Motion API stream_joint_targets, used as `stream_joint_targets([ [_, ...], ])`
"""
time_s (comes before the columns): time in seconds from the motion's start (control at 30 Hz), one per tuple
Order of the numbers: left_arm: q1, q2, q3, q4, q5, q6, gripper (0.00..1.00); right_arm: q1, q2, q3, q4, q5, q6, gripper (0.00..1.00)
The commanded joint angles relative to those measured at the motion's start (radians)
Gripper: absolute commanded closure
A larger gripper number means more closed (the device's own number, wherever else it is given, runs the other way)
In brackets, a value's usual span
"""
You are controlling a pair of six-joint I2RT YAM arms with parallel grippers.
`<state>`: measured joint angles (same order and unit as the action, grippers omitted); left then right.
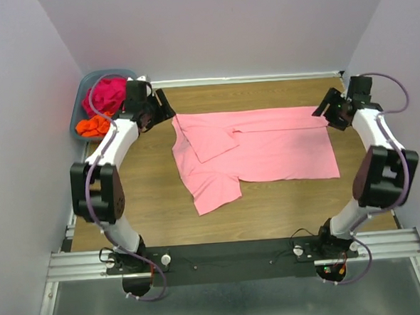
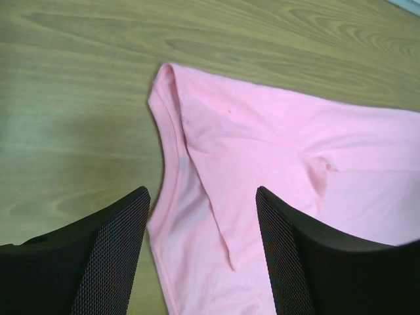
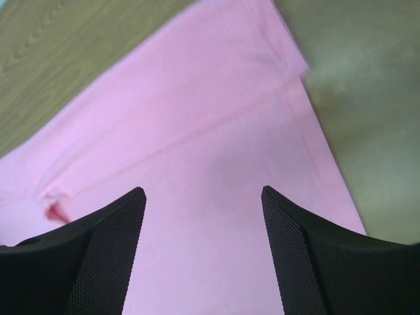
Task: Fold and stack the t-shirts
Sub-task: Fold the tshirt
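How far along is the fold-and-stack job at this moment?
Done: the light pink t-shirt lies on the table with its far edge folded over. In hand: nothing; the left gripper and right gripper stand open above its far corners. Left: its remaining folds, plus the magenta t-shirt and orange t-shirt, both crumpled in the basket.

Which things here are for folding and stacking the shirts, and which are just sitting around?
For the job:
- light pink t-shirt, lying on the table
- magenta t-shirt, bunched in the basket
- orange t-shirt, bunched in the basket

Just sitting around:
- grey-blue basket
- wooden table
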<state>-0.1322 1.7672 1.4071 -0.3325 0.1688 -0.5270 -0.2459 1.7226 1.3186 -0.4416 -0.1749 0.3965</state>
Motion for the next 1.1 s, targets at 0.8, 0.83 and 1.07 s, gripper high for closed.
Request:
stream_joint_targets([
  [0.8,-0.277,-0.187,-0.502,-0.088,-0.252,-0.071,0.35,0.005,-0.425,-0.38,-0.227,0.282,-0.011,0.17],
  [0.83,-0.277,-0.184,-0.493,-0.086,-0.255,-0.071,0.35,0.005,-0.422,-0.381,-0.226,0.279,-0.012,0.17],
  [1.07,-0.284,-0.123,-0.461,-0.099,-0.305,-0.056,0.4,0.005,-0.403,-0.381,-0.223,0.27,-0.016,0.17],
])
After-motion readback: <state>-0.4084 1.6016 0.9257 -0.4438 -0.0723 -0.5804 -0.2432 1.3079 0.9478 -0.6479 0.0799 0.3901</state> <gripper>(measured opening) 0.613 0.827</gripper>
